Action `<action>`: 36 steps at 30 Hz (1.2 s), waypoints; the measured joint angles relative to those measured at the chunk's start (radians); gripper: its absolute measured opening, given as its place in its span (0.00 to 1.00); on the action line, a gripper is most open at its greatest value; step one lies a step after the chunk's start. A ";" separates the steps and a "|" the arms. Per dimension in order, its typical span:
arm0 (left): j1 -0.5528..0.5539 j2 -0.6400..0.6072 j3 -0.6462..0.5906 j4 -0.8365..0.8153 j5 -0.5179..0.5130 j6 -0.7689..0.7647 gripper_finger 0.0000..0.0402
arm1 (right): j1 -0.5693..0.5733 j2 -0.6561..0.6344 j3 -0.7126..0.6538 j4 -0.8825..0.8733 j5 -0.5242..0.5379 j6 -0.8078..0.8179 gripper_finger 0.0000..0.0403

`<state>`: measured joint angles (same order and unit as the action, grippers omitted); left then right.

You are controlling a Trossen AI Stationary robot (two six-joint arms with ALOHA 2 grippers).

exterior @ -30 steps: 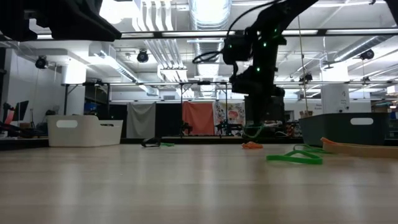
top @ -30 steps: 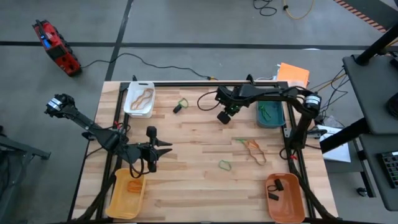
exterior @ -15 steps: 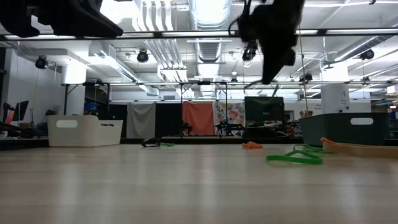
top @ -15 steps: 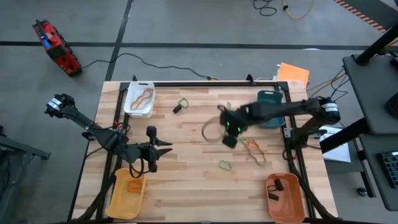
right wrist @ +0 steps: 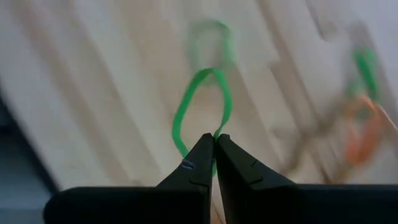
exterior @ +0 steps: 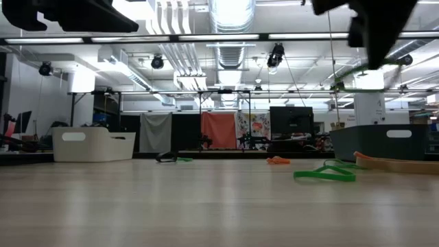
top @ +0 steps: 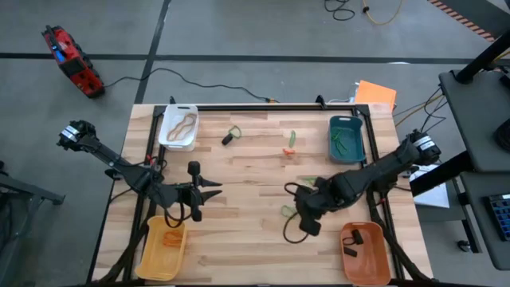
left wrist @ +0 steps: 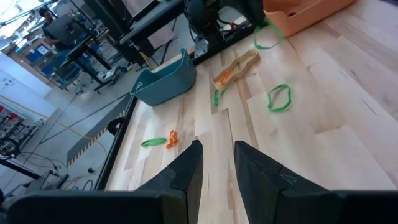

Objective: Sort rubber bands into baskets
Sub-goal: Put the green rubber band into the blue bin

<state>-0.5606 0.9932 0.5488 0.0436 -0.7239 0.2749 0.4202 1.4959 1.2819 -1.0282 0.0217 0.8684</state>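
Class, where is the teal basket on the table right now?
In the high view, the teal basket sits at the table's far right corner, on the right arm's side, with green rubber bands inside and an orange sheet just beyond it.

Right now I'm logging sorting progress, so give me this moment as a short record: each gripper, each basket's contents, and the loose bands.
right gripper: shut on a green rubber band, above the table's front right
left gripper: waiting over the left side, holding nothing
white basket: tan band
teal basket: green bands
yellow basket: orange band
orange basket: black bands
loose bands: green one mid-table, several more farther back
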 joint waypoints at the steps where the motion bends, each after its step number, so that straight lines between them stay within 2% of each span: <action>1: 0.000 0.000 0.000 0.005 0.000 0.001 0.19 | 0.012 0.002 0.000 -0.036 0.014 0.038 0.02; 9: 0.000 0.000 0.000 0.035 0.000 0.012 0.19 | 0.044 0.011 -0.001 -0.428 0.156 0.305 0.02; 15: 0.000 0.000 0.000 0.094 0.000 0.062 0.19 | -0.049 0.011 -0.004 -0.544 0.303 0.320 0.02; 21: 0.000 0.000 0.000 0.125 0.000 0.094 0.19 | -0.262 0.010 -0.006 -0.542 0.432 0.199 0.02; 27: 0.000 0.000 0.000 0.130 0.000 0.094 0.19 | -0.536 0.009 -0.007 -0.542 0.530 0.103 0.02; 32: 0.000 0.000 0.000 0.130 0.000 0.086 0.19 | -0.756 0.010 -0.030 -0.543 0.529 0.037 0.02; 36: 0.000 0.000 0.000 0.129 0.000 0.082 0.19 | -0.871 0.011 -0.058 -0.543 0.527 0.025 0.02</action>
<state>-0.5606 0.9932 0.5491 0.1730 -0.7235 0.3569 -0.4511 1.5066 1.2239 -1.5712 0.5486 0.8933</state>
